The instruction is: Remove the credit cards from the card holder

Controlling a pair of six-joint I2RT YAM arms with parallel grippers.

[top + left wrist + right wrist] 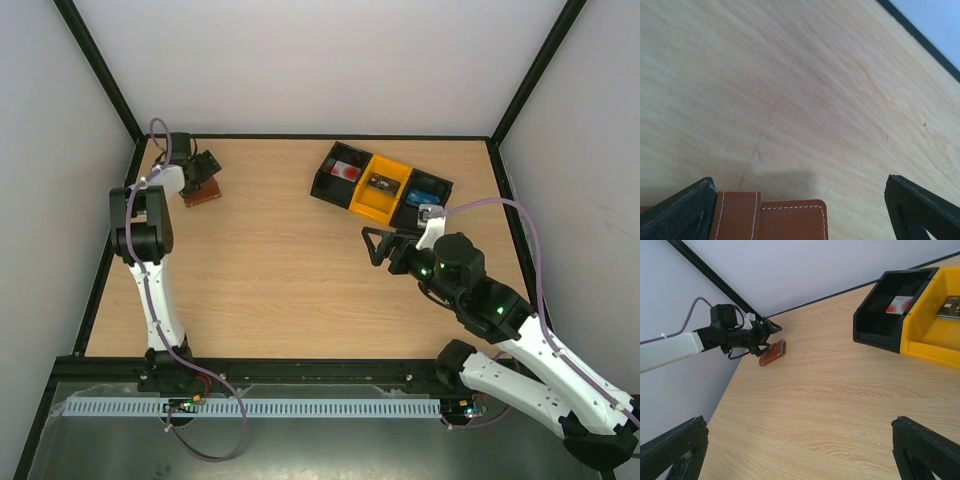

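Observation:
The brown card holder (203, 197) lies folded shut on the table near the far left corner, its stitched edge and tab showing in the left wrist view (771, 219). My left gripper (205, 170) hangs open just over its far end. The holder lies under the left finger and sticks out on both sides of it, well short of the right one. In the right wrist view the holder (772, 353) lies just below the left gripper (762, 335). My right gripper (375, 245) stands open over mid-table, holding nothing. The credit cards are hidden.
A black-and-yellow tray of bins (352, 195) stands at the back, right of centre, with small card-like items inside; its black end bin (875, 335) shows in the right wrist view. The black frame post and side wall stand close behind the left gripper.

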